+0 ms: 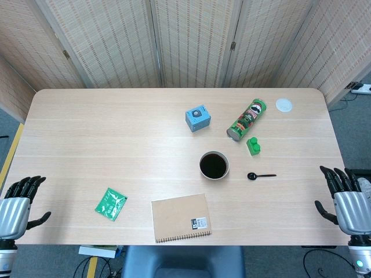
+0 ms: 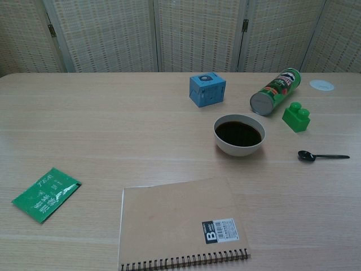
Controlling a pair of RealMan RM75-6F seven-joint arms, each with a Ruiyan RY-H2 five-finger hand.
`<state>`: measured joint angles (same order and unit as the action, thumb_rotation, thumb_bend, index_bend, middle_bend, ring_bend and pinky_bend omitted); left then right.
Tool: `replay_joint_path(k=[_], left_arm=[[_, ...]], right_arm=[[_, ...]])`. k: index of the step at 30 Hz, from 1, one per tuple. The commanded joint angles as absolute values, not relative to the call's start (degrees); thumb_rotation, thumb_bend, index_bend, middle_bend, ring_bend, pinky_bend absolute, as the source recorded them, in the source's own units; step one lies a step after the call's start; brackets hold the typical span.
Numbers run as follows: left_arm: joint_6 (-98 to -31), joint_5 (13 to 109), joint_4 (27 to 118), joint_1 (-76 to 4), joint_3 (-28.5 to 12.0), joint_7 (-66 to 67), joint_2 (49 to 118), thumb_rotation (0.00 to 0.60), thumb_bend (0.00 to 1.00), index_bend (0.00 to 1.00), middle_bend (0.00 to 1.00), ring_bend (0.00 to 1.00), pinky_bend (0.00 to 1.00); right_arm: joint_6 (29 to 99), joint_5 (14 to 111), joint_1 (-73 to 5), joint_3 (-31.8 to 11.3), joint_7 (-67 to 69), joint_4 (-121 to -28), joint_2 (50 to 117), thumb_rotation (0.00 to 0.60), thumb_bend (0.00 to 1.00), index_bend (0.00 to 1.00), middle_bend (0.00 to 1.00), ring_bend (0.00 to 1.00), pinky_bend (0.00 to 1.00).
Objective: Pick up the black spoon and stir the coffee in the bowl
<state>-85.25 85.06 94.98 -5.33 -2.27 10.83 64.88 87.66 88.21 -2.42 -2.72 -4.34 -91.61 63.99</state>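
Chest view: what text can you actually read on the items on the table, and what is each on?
"TEA" on the green sachet.
"B" on the black-and-white sticker of the notebook; its smaller print and barcode are too small to read.
Chip can: printing is blurred, unreadable.
Blue box: a round graphic, no legible words.
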Motion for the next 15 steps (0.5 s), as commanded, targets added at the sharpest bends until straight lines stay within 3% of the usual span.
replay_joint_path(k=[1, 15], left_arm=[[-85.56, 85.4, 94.58, -5.4, -2.39, 10.81, 65.31, 0.6, 0.21, 0.18, 0.18, 0.14, 0.19], [-86.06, 85.99, 94.57, -5.31, -2.31, 11.1, 65.64, 0.6, 0.21, 0.18, 0.18, 0.14, 0.19]], right_arm=[[87.61, 88.21, -2.43, -2.72, -4.26, -91.53, 64.0, 0.6, 0.22, 0.02, 0.15, 0.1, 0.08], [87.92, 88.63, -2.3, -2.67, -3.07, -90.66, 64.21, 0.6, 0.22, 0.02, 0.17, 0.13, 0.08]])
